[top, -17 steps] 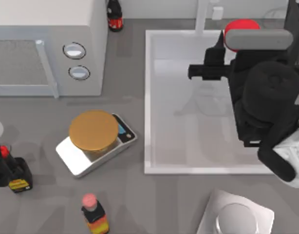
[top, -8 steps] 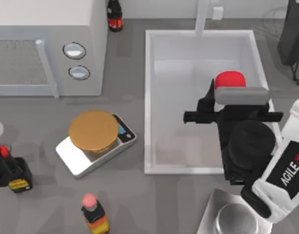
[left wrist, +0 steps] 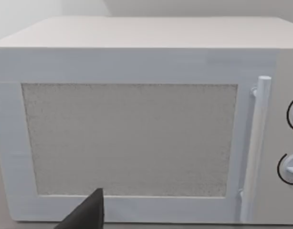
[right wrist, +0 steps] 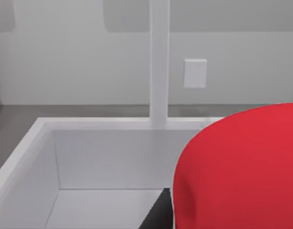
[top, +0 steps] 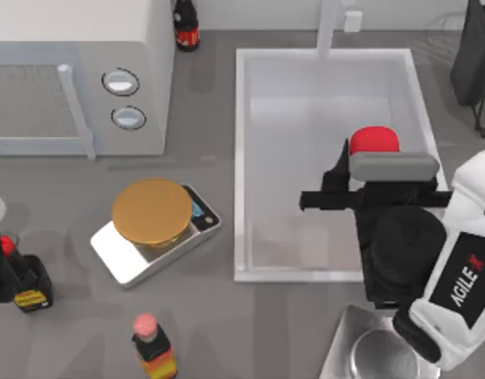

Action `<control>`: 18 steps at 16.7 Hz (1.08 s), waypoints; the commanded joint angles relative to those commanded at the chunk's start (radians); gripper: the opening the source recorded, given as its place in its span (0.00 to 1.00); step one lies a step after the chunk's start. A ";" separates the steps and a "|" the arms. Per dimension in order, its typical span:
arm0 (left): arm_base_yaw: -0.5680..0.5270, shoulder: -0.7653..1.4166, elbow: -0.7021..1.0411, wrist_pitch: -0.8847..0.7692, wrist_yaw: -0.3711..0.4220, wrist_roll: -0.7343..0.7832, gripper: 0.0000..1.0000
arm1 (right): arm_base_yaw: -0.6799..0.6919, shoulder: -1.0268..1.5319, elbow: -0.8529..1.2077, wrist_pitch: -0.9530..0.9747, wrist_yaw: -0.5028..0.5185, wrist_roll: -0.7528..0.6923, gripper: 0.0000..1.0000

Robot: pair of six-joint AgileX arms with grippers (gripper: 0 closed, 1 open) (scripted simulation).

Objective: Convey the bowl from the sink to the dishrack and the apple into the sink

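1. "AGILE" in white capitals, then a red "X", printed on a black panel of the right arm (top: pixel 464 276), just behind the right gripper (top: pixel 374 142) that sits over the sink (top: pixel 242 158).
2. Yellow label on the dark bottle (top: pixel 29 288) well off to the gripper's left: marks too small to read.
3. Label on the pink-capped bottle (top: pixel 152 347): also illegible.
4. Blue display on the scale (top: pixel 199 212): no digits legible.
5. Microwave (left wrist: pixel 137 124) front and knobs: no lettering legible.
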 joint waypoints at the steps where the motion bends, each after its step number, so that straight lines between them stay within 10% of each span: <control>1: 0.000 0.000 0.000 0.000 0.000 0.000 1.00 | 0.000 0.000 0.000 0.000 0.000 0.000 0.15; 12: 0.000 0.000 0.000 0.000 0.000 0.000 1.00 | 0.000 0.000 0.000 0.000 0.000 0.000 0.98; 18: 0.000 0.000 0.000 0.000 0.000 0.000 1.00 | 0.000 0.000 0.000 0.000 0.000 0.000 1.00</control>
